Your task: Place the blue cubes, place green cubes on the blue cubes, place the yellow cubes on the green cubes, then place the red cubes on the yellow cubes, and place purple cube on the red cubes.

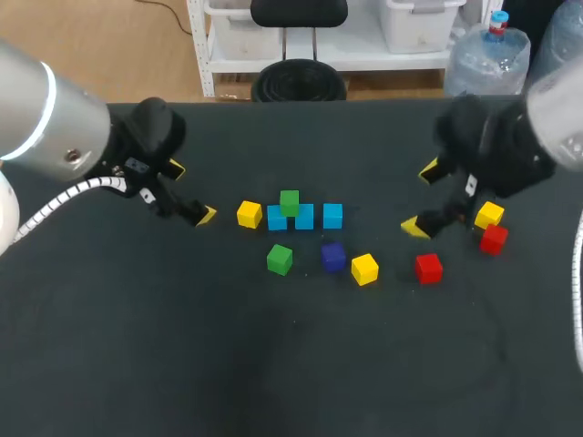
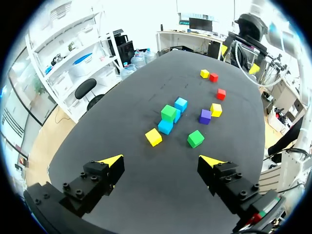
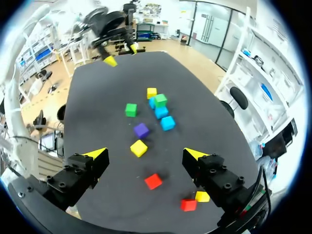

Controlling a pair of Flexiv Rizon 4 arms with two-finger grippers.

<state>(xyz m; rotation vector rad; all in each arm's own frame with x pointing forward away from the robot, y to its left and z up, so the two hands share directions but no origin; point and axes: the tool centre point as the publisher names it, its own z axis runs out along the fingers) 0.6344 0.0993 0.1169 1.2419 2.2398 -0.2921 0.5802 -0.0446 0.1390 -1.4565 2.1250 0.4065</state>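
My left gripper (image 1: 191, 191) hangs over the dark matte table (image 1: 137, 346) at the left of the head view, fingers spread wide and holding nothing. My right gripper (image 1: 421, 198), at the right, is just as open and empty. Between them, mid-frame, three blue cubes (image 1: 304, 217) stand in a close row with a green cube (image 1: 290, 202) on top (over the row's left end). A yellow cube (image 1: 249, 214) sits just left of the row. Lower in the frame lie a second green cube (image 1: 280, 259), the purple cube (image 1: 332, 257), a second yellow cube (image 1: 364, 269) and a red cube (image 1: 428, 268). A third yellow cube (image 1: 489, 215) and a second red cube (image 1: 494, 238) sit together at the far right.
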